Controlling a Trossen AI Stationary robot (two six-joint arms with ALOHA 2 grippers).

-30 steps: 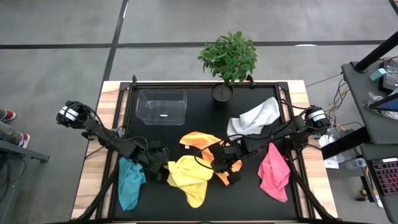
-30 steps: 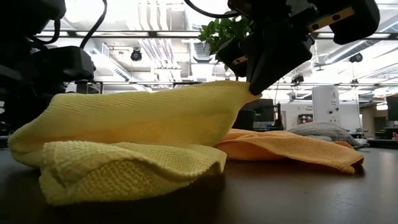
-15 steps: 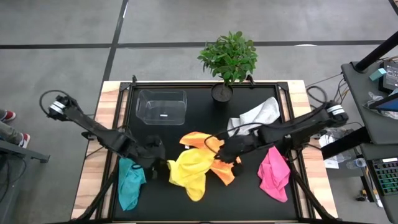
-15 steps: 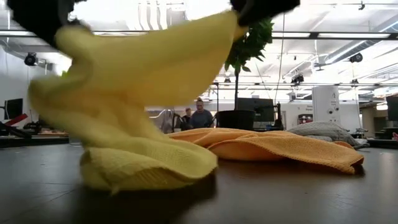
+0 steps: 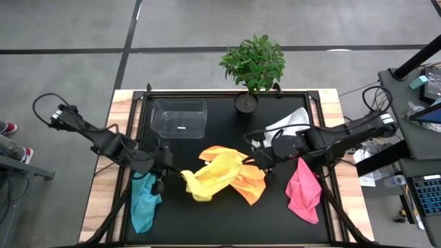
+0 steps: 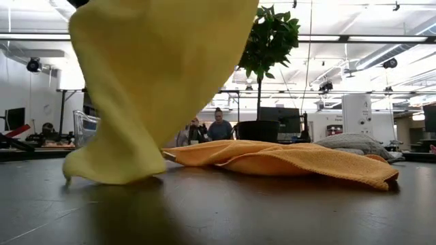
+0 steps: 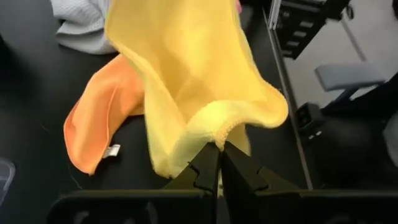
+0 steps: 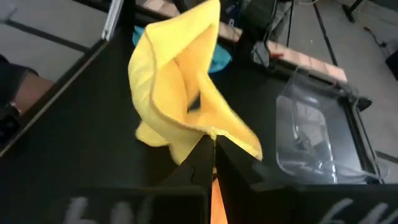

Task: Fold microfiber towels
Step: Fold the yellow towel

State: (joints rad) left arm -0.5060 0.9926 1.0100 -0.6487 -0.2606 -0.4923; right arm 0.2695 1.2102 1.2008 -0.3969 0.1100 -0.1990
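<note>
We have the yellow towel (image 5: 215, 176) pinched at two edges and raised off the table (image 5: 207, 227) so that it can hang and open out. Our left gripper (image 7: 218, 155) is clamped shut on one hem, as its wrist view shows; our right gripper (image 8: 210, 146) is closed on another edge in the same way. In the high view the left gripper (image 5: 165, 171) sits just beside the teal towel (image 5: 143, 202), and the right gripper (image 5: 265, 160) is over near the white-grey towel (image 5: 286, 125), with the yellow cloth strung between them above the middle of the table.

The low view shows why we hold it this high: most of the yellow towel (image 6: 153, 82) hangs as a sheet, and only its lowest fold touches the table, so gravity pulls out the creases. It is not flat yet — the cloth curls into a cone between the two grips, and we judge it needs spreading apart before it can be laid down for a fold.

The orange towel (image 5: 244, 180) lies crumpled underneath and partly behind, so we would want to set the yellow one clear of it. The pink towel (image 5: 303, 191) lies rumpled near the table's right edge, unfolded. The box (image 5: 179, 117) stands well apart at the back.
</note>
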